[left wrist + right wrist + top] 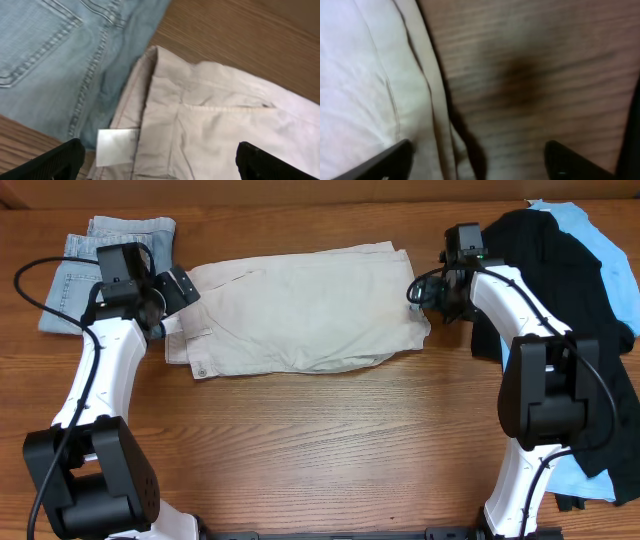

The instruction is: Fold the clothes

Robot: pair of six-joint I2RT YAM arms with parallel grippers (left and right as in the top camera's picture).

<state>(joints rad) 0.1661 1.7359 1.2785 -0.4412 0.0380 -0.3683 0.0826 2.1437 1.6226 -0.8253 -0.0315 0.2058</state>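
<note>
At opposite ends of the pale beige khaki shorts (300, 310), left tool (157, 150) and right tool (477, 147) are held spread, seemingly for folding.

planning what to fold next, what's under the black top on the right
A sky-blue top lies under the black top, showing past its right edge. Anything else beneath is covered.

The overhead camera looks straight down on the whole table (330, 440). Both wrist cameras sit close above the khaki shorts (300, 310): the left over overhead's upper-left waistband end, the right, blurred, over their upper-right edge.
</note>
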